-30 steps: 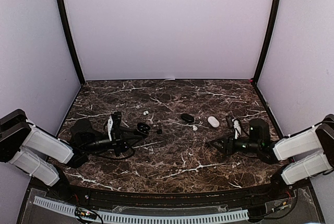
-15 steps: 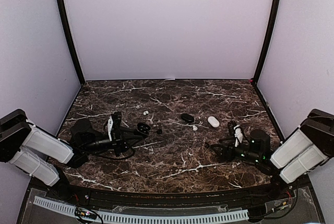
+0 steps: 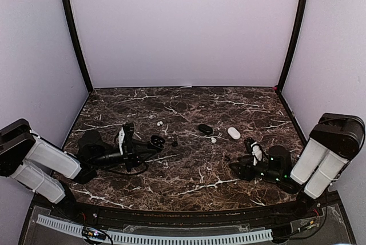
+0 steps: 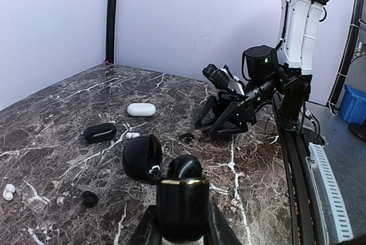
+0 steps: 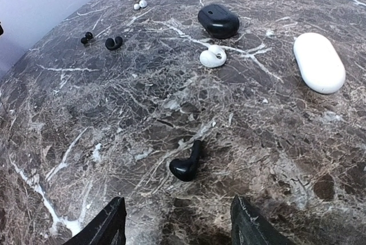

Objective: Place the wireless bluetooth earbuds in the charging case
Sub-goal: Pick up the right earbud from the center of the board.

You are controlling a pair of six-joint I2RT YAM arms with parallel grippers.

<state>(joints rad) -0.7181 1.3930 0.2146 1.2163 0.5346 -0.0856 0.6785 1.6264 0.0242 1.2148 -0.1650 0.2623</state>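
My left gripper (image 3: 150, 142) is shut on an open black charging case (image 4: 182, 211) with a gold rim, its lid (image 4: 142, 158) tipped back to the left. A glossy black earbud (image 4: 184, 168) sits in the case. My right gripper (image 5: 178, 222) is open and low over the table. A black stemmed earbud (image 5: 186, 165) lies loose on the marble just ahead of its jaws, touching neither finger. The same earbud shows in the left wrist view (image 4: 186, 137), in front of the right gripper (image 4: 223, 125). A white earbud (image 5: 213, 56) lies farther ahead.
A closed black case (image 5: 218, 20) and a closed white case (image 5: 318, 62) lie beyond the right gripper. Another black earbud (image 5: 114, 43), a small black bud (image 5: 86, 37) and two tiny white buds (image 5: 140, 4) lie toward the left arm. Purple walls enclose the table.
The right arm has folded back toward the near edge, its upper links rising, and its gripper has dropped lower and nearer. The left arm and its case have not moved.
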